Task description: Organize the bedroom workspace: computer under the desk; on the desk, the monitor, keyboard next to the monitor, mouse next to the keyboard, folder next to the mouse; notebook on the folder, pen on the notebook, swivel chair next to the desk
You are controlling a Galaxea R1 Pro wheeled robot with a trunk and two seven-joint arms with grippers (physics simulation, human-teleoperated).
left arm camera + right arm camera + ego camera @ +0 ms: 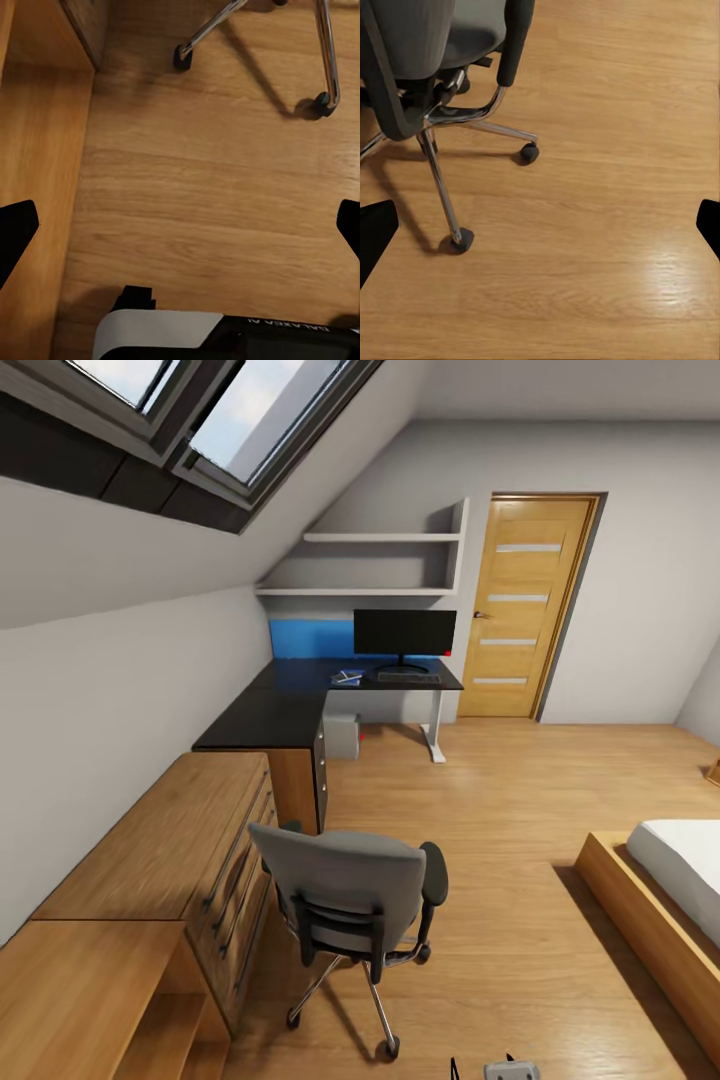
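We see a bedroom under a sloping ceiling, with a skylight (215, 420) set in the slope at the upper left; two white wall shelves (385, 565) hang in the far corner, beside a closed wooden door (520, 605) with four pale glass strips; along the left wall runs a low wooden chest of drawers (190, 860), and nearer us an open wooden shelf unit (120, 1000); at the right stands a wood-framed bed (660, 900) with a white mattress; the wooden floor (500, 810) gleams.
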